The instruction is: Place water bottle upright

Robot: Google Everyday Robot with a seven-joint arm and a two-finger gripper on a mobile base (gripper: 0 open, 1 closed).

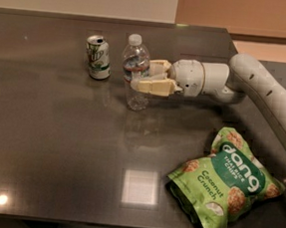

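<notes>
The water bottle (pixel 136 54) is clear and ribbed, with a white cap and a coloured label band. It stands upright on the dark table (pixel 55 143), right of a green-and-white soda can (pixel 98 57). My gripper (pixel 140 76) reaches in from the right at mid-height of the bottle. Its cream fingers (pixel 153 86) sit one in front of the bottle and one behind it, opening away from its sides. The bottle's base rests on the table top.
A green bag of coconut crunch chips (pixel 224 180) lies at the front right of the table. My white arm (pixel 265 94) stretches in from the right edge. The table's back edge meets a wall.
</notes>
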